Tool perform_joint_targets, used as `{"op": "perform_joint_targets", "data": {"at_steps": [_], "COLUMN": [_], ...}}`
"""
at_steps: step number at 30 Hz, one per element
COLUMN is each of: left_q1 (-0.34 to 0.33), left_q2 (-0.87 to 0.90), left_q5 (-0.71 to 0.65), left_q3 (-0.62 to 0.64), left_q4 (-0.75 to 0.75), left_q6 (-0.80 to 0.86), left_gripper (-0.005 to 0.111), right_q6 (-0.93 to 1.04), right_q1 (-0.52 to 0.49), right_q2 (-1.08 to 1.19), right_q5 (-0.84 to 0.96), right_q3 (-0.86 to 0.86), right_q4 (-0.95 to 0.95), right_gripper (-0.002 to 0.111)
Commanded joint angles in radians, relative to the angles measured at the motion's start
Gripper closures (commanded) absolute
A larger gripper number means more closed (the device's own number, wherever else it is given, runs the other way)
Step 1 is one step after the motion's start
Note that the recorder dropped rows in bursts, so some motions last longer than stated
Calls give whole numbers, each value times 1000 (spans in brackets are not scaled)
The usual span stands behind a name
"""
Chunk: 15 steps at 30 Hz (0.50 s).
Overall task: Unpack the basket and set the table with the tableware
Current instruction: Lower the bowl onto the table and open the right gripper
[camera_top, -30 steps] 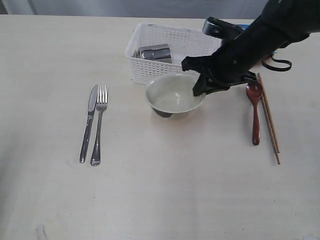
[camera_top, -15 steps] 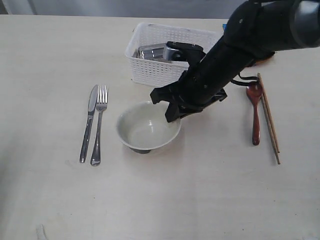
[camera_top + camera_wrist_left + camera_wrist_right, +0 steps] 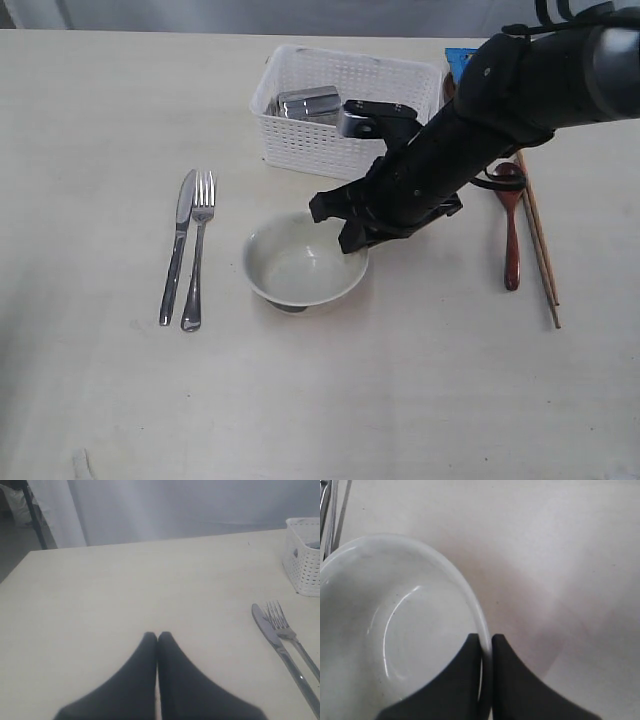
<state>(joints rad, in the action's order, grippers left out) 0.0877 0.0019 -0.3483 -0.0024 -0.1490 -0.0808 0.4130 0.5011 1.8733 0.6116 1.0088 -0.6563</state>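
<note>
Our left gripper (image 3: 157, 639) sits pressed together and empty, off to the side. Our right gripper (image 3: 486, 637) pinches the rim of the pale bowl (image 3: 298, 262), one finger inside and one outside, low at the desk (image 3: 420, 400) between the fork (image 3: 201, 240) and the spoon (image 3: 511, 235), in front of the basket (image 3: 300, 150). With so thin a rim hold, the bowl could tilt or slip, but this low, an early release would not drop it hard.

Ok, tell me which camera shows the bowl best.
The exterior view: the whole bowl shows, with the right gripper pinching its rim. The right wrist view shows only part of its rim and inside, close up. The left wrist view misses it.
</note>
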Motion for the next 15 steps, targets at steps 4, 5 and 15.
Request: {"op": "perform_joint_targets", "data": {"at_steps": [4,5,15], "left_q1": [5,5,5], "left_q2": [-2,-2,-2], "left_q5": [2,2,2], "left_q3": [2,2,2], "left_q4": [-5,-5,-5], "left_q6": [-2,-2,-2], "left_gripper": [107,107,107], "right_q6": [7,7,7], "right_q1": [0,0,0], "right_q2": [-4,-4,-6], "right_q5": [-90,-91,-84], "right_q3": [-10,-10,-10], "right_q4": [18,15,15], "right_gripper": [108,108,108]}}
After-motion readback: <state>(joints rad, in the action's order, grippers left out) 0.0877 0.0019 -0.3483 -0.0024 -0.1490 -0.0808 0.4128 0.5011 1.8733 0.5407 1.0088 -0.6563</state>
